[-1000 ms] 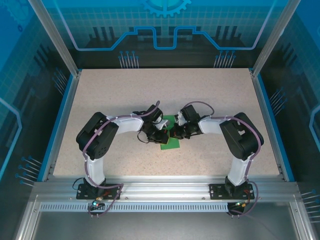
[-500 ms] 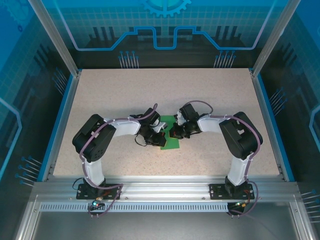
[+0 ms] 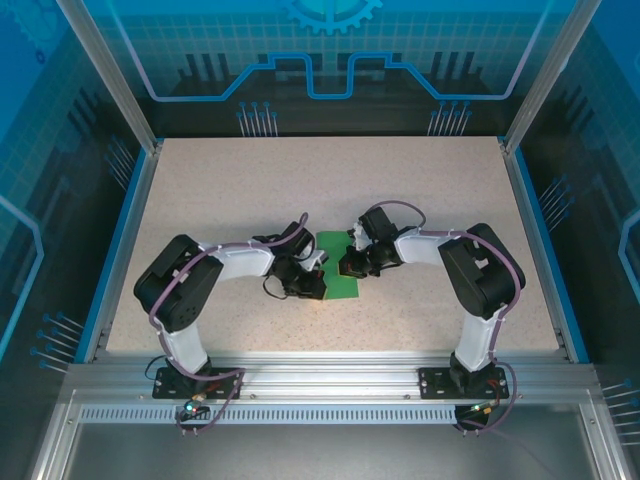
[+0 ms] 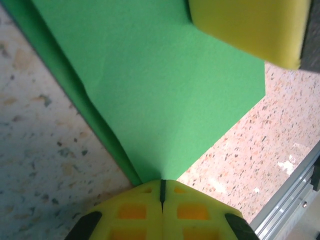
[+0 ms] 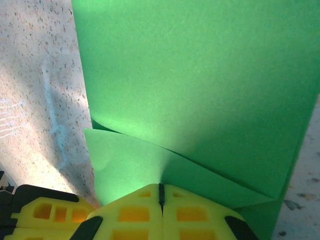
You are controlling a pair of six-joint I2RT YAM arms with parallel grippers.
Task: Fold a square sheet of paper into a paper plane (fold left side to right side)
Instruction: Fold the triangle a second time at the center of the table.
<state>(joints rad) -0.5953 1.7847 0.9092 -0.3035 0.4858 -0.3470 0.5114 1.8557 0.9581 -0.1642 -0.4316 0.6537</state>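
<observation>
The left claw [image 4: 161, 184] is pinched fully closed; its tips meet the near corner of the green sheet of paper [image 4: 160, 85], which spreads out ahead of it on the speckled table [image 4: 40, 130]; the right claw [image 5: 161, 187] is closed too, its tips against a raised folded flap; whether either nips the paper I cannot tell; from above, the sheet lies between the two facing claws.
</observation>
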